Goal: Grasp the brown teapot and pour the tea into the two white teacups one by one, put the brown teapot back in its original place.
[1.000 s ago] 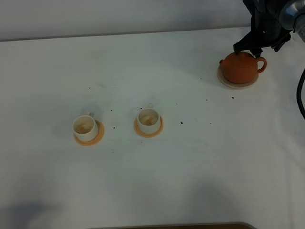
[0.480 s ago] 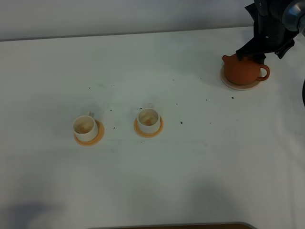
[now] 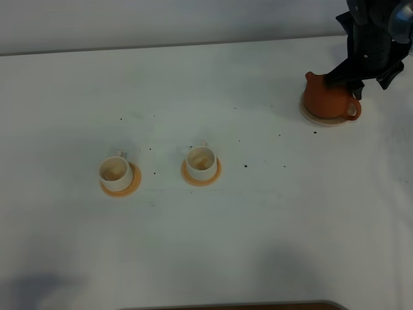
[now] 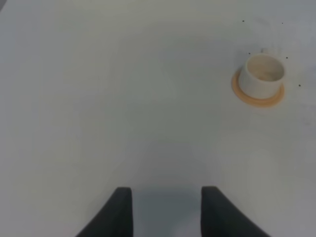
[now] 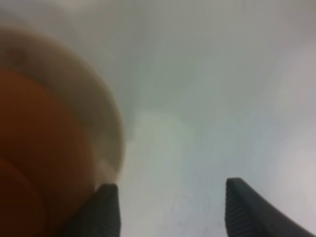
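The brown teapot (image 3: 329, 100) sits on the pale beige saucer (image 3: 314, 117) at the far right of the table, spout toward the back left and handle toward the front right. My right gripper (image 3: 345, 84) hangs just over the pot's back right side. In the right wrist view my right gripper (image 5: 168, 207) stands open with bare table between its fingers, and the blurred teapot (image 5: 39, 163) lies against the outside of one finger. The two white teacups (image 3: 116, 171) (image 3: 201, 159) stand on orange coasters left of centre. The left gripper (image 4: 168, 212) is open over bare table, with one teacup (image 4: 264, 75) ahead.
Small dark specks dot the white tabletop around the cups and the saucer. The table's back edge runs close behind the teapot, and a dark strip marks the front edge. My right arm (image 3: 374, 32) comes in from the top right corner.
The teapot has turned on its saucer, its handle swinging from the right toward the front, and pot and saucer have slid slightly right. My right gripper has shifted right with them.
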You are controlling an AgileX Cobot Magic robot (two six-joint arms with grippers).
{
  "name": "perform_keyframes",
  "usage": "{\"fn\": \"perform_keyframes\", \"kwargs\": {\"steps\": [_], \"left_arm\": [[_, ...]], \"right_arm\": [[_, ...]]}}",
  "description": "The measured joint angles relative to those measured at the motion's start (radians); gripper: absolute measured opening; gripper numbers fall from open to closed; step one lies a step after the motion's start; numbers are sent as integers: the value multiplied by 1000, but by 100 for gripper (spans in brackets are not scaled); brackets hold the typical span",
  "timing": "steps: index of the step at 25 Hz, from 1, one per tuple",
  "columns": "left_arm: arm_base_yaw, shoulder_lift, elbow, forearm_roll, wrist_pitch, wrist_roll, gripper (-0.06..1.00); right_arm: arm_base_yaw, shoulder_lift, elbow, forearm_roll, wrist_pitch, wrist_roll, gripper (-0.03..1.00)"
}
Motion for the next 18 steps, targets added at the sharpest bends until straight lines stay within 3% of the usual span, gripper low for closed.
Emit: {"fn": "perform_keyframes", "kwargs": {"steps": [18], "left_arm": [[0, 0, 0, 0, 0, -1, 37]], "right_arm": [[-9, -45, 132, 88, 11, 8, 50]]}}
